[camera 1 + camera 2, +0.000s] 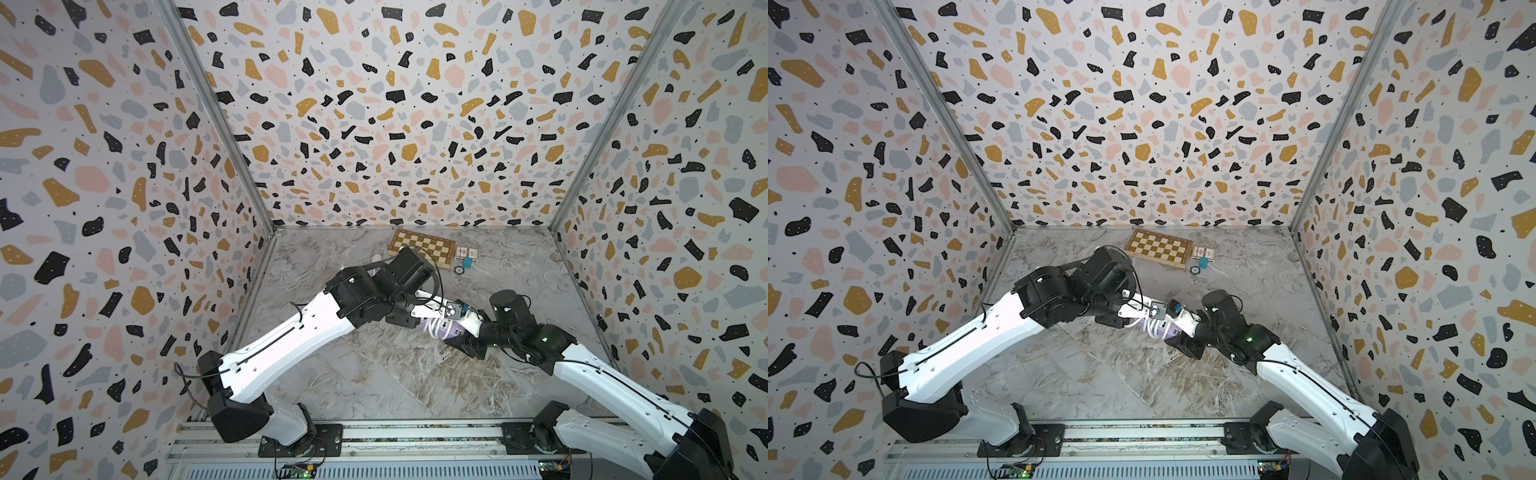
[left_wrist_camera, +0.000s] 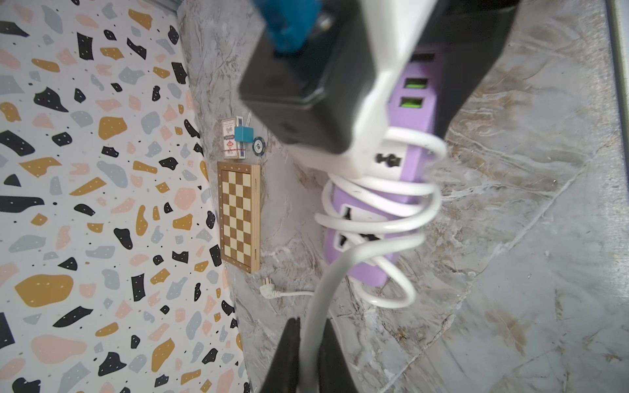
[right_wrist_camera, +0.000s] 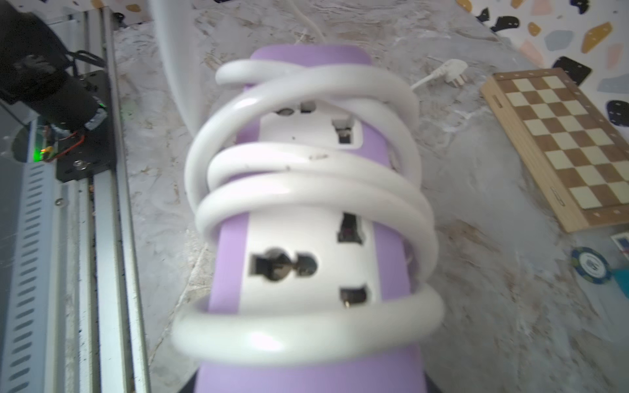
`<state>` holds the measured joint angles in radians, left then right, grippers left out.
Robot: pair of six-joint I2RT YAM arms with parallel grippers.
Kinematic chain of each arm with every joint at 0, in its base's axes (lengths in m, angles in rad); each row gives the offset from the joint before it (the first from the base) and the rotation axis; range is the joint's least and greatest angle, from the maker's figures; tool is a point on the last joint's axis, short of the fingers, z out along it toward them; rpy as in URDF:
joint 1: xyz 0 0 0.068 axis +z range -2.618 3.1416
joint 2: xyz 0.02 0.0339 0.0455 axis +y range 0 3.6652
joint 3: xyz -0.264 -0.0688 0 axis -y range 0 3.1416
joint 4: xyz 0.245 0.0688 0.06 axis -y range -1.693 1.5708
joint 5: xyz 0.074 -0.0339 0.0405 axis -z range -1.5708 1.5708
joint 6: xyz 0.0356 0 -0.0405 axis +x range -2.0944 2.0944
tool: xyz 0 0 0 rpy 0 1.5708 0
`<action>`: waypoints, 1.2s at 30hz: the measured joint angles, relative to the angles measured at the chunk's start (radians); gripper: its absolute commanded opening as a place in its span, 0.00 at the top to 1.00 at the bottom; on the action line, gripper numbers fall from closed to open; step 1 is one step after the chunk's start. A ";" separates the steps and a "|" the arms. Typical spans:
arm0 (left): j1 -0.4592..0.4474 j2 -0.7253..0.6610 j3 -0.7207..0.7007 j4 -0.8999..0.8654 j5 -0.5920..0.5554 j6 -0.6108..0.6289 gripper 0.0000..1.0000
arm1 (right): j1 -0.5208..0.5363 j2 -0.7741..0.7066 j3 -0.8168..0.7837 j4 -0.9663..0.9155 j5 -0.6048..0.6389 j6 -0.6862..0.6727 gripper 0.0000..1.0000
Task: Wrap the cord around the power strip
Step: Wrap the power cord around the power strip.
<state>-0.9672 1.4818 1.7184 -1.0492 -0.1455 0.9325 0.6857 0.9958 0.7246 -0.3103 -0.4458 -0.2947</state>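
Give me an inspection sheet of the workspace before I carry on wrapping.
Surface: grey marbled table.
Job's things: purple power strip with several loose loops of white cord around it; the plug lies on the table near the chessboard.
Clutter: chessboard, card pack, blue block and poker chip by the back wall.
Hands: left hand shut on the cord; right hand shut on the power strip's port end.
Cables: a thin black cable runs along each arm.
Surroundings: speckled walls on three sides; metal rail at the front.
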 measured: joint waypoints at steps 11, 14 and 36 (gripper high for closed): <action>0.084 0.144 0.107 -0.169 0.246 -0.003 0.82 | 0.173 -0.106 -0.073 0.093 -0.067 -0.051 1.00; 0.126 0.180 0.109 -0.169 0.355 -0.015 0.78 | 0.183 -0.159 -0.090 0.118 -0.080 -0.057 1.00; 0.333 0.124 -0.315 0.345 0.819 -0.213 0.60 | 0.106 -0.380 -0.193 0.521 -0.190 0.044 1.00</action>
<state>-0.6338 1.6058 1.4029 -0.7044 0.6739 0.7197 0.7914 0.6163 0.5320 0.2111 -0.6357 -0.2504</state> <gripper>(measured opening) 0.408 0.528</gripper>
